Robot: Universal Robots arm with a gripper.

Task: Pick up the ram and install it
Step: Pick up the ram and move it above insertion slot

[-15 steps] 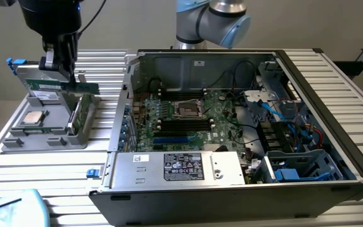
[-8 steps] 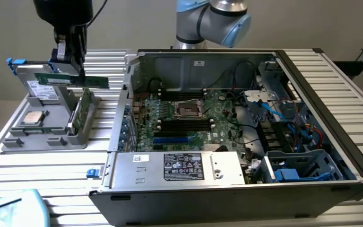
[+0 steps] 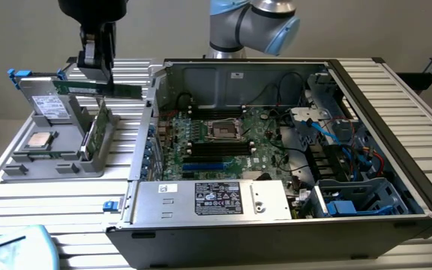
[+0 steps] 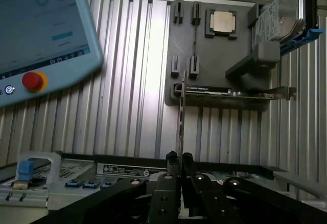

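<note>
The gripper (image 3: 98, 76) hangs above the gray holder tray (image 3: 51, 164) at the exterior view's left. Its jaws are pressed together on the ram (image 3: 122, 90), which lies level and lengthwise and appears clear of the tray beneath it. In the wrist view the gripper (image 4: 179, 158) pinches the ram (image 4: 182, 116) edge-on, so the stick shows as a thin line over the holder tray (image 4: 214, 60). The tray also carries the silver processor chip (image 3: 40, 140), an upright expansion card (image 3: 96, 132) and a hard drive (image 3: 51, 104). The open computer case (image 3: 381, 84) stands on the exterior view's right, with its motherboard (image 3: 235, 160) and long black slots (image 3: 220, 149) exposed, well apart from the stick.

Judged from this, the pick-up is done and the carry toward the case is the step in hand; the install is not yet begun. Seating would call for the stick's lower edge to be parallel to a free slot, square over it, and clear of the case wall. Which slot is free cannot be told.
</note>
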